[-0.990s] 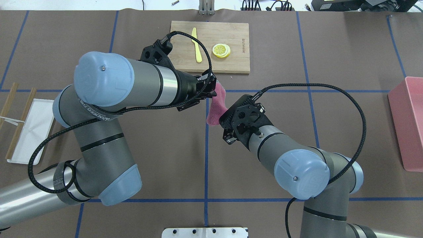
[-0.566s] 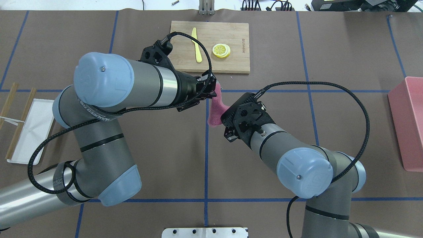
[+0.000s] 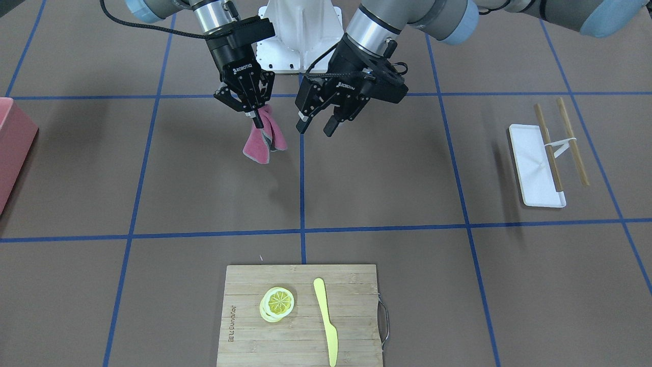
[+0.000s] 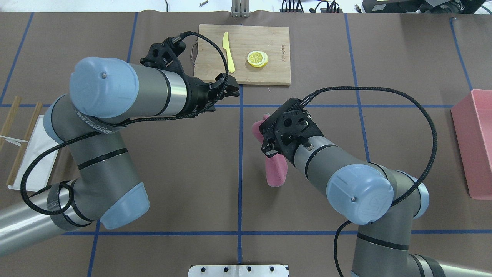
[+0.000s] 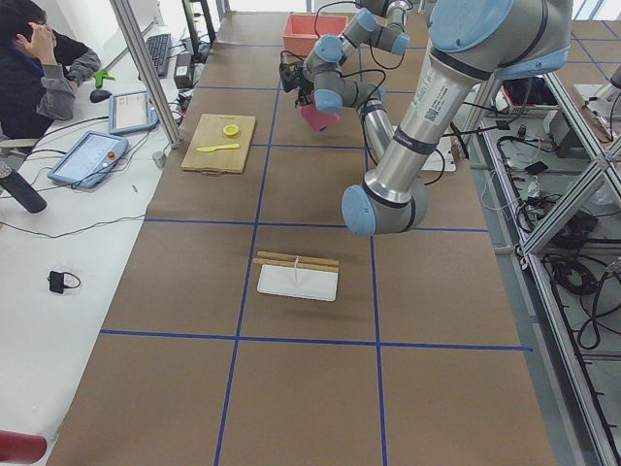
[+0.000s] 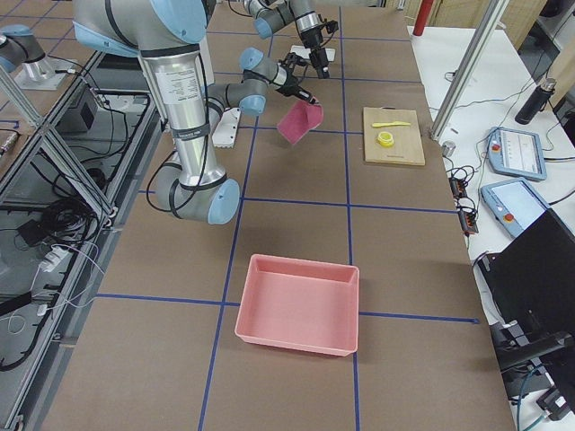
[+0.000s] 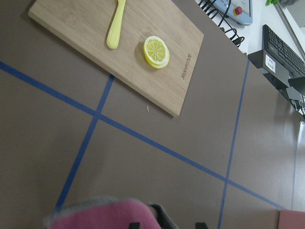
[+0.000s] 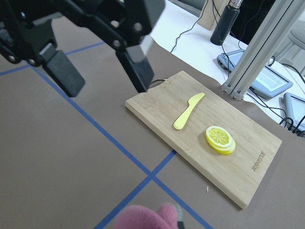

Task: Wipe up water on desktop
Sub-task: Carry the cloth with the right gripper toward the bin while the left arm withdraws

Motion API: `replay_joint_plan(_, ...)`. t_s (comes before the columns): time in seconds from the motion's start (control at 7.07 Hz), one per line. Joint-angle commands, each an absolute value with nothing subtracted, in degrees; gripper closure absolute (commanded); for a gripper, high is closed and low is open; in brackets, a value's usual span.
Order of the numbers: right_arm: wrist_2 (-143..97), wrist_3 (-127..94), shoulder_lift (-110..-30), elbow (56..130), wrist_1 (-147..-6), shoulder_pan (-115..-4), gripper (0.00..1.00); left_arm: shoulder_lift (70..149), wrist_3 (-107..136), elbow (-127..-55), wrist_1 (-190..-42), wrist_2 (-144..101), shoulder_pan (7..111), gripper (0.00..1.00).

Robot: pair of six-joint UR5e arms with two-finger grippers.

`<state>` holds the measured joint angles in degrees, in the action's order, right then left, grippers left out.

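The desktop is brown with blue tape lines; I see no water on it. My right gripper is shut on a pink cloth and holds it in the air, so that it hangs down. In the overhead view the cloth shows beneath the right wrist. My left gripper is open and empty, just beside the cloth. It shows open in the right wrist view and in the overhead view.
A bamboo cutting board with a yellow knife and lemon slices lies at the far middle. A pink bin stands at the right edge. A white tray with chopsticks lies at the left.
My left gripper has let go of the cloth, opened and drawn back to the left. The cloth now hangs from the right gripper alone, which has tilted and shifted a little.
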<state>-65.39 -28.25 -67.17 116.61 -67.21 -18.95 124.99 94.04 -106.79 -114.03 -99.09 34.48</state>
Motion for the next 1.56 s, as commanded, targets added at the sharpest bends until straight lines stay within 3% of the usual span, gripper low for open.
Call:
replay_joint_plan(0.0,-65.48,-30.04,-67.15,116.89,-67.15,-20.47,1.00,122.17,82.16,-106.79,-109.55,-101.32,38.82,0.02)
replay_joint_plan(0.28,-65.57,-36.73,-67.15,116.89,-67.15,-22.49,1.00,121.73,63.30,-107.22,-97.52,-106.85,45.41,0.02)
replay_joint_plan(0.85,-73.37,-37.09,-68.63,116.81,-67.41,-29.16,1.00,111.40,18.47,-112.50,-80.53,-117.47,66.47,0.01)
replay_joint_plan(1.13,-78.20,-39.90,-71.00,116.81,-67.41,-32.15,1.00,102.61,0.00,-110.58,-80.33,-123.98,79.65,0.01)
replay_joint_plan(1.41,-83.04,-39.90,-74.34,116.81,-67.59,-35.49,1.00,95.91,-15.14,-103.06,-80.77,-130.31,91.79,0.01)
